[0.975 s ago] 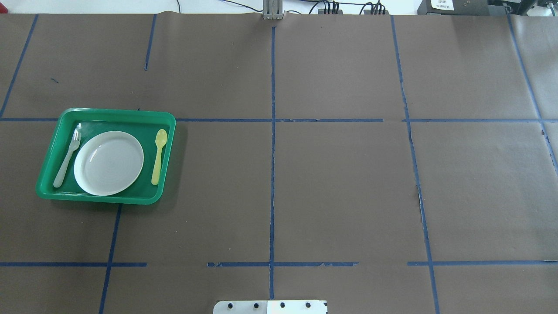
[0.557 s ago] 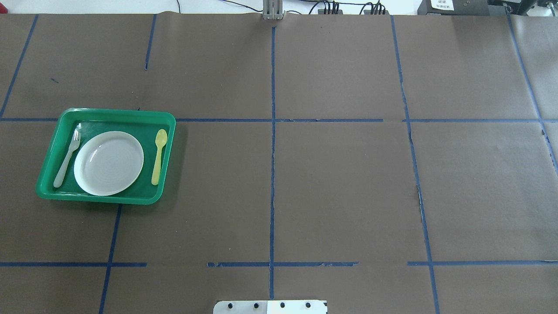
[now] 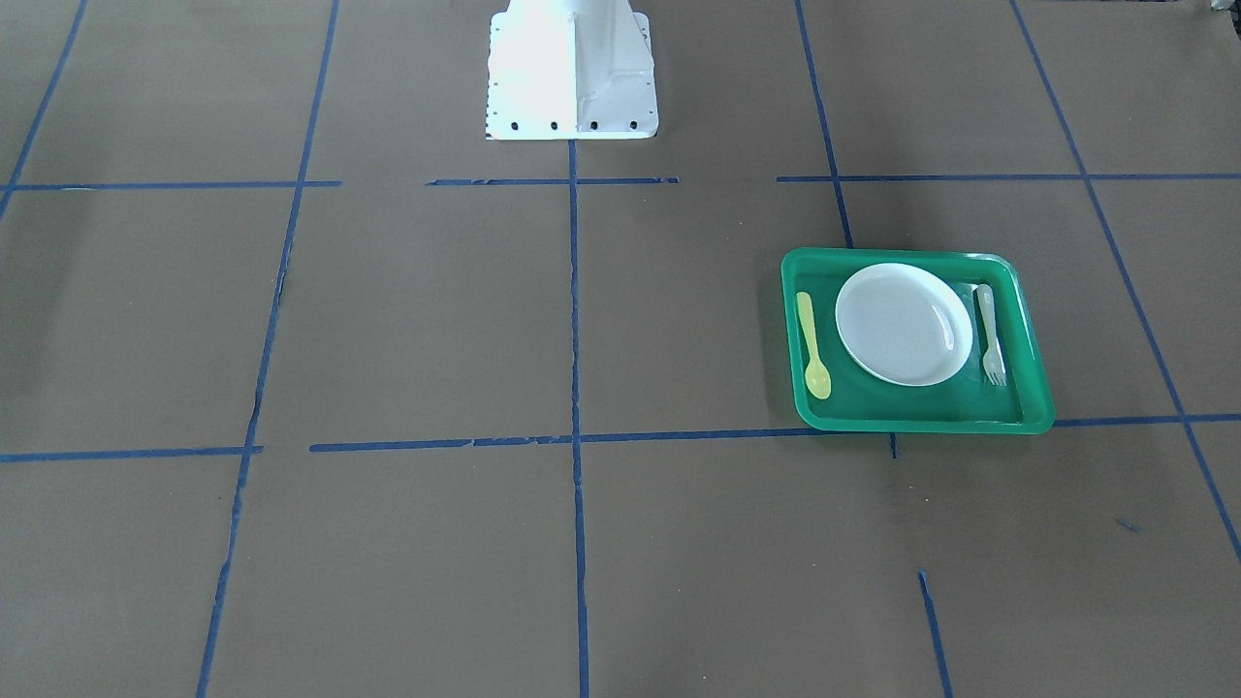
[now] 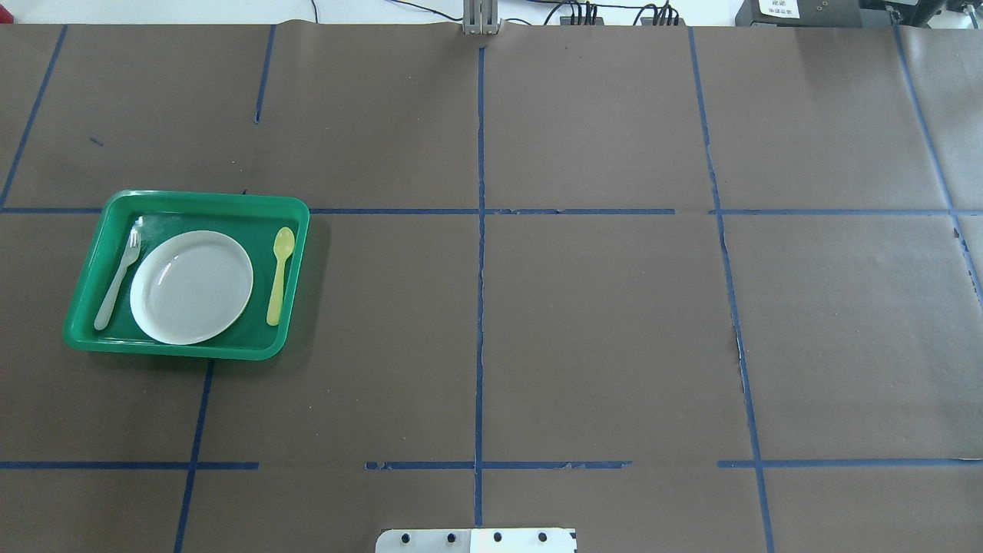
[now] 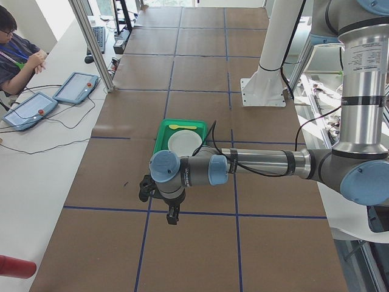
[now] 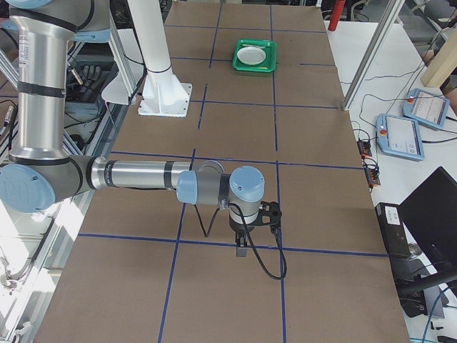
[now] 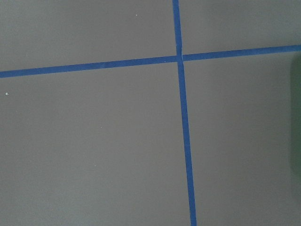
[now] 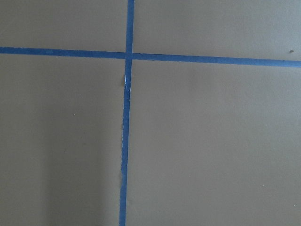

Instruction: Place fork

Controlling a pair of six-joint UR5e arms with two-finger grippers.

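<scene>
The pale translucent fork (image 4: 117, 283) lies flat in the green tray (image 4: 184, 197), along its left side, tines toward the far edge. It also shows in the front-facing view (image 3: 990, 333). A white plate (image 4: 191, 286) sits in the tray's middle and a yellow spoon (image 4: 279, 275) on its right side. My left gripper (image 5: 172, 216) hangs above the table, apart from the tray on its left-end side. My right gripper (image 6: 241, 250) hangs over the table's right end, far from the tray (image 6: 255, 56). I cannot tell whether either gripper is open or shut.
Brown paper with blue tape lines (image 4: 480, 307) covers the table. The robot's white base (image 3: 572, 68) stands at the near edge's middle. Both wrist views show only paper and tape crossings (image 7: 180, 58). An operator (image 5: 18, 52) sits beyond the table's far side, with tablets (image 5: 76, 87).
</scene>
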